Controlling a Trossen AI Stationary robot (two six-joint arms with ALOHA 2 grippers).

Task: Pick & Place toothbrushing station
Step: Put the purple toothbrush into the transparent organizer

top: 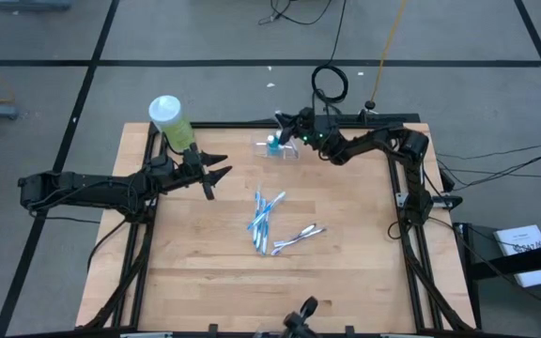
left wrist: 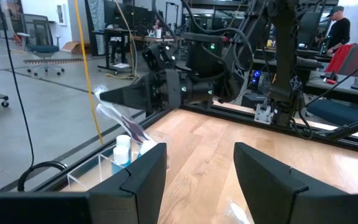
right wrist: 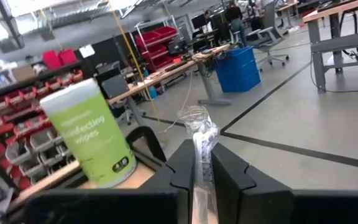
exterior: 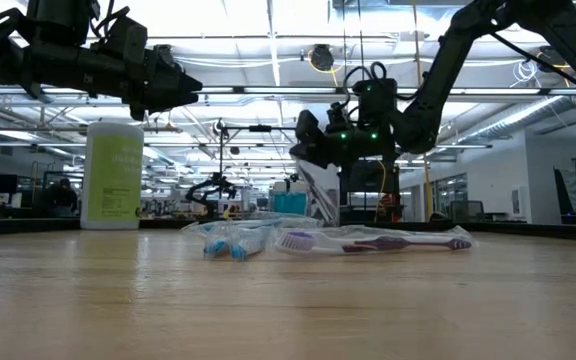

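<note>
Pincer [right wrist: 196,180] of right arm pinches wrapped toothbrush [right wrist: 199,134], lower end hidden.

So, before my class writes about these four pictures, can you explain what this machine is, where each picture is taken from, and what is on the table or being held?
It is a robot with two dark arms working at a wooden table. One picture looks straight down from above, one looks level across the tabletop, and two come from cameras on the arms' wrists.

In the middle of the table lies a loose pile of wrapped toothbrushes, blue and white, with a purple one among them. At the far edge stand a light-green tub of wipes and a clear holder with small blue and white items inside.

The right pincer is above that holder, shut on a thin item in clear wrapping, probably another toothbrush. The left pincer hangs open near the tub, holding nothing.
</note>
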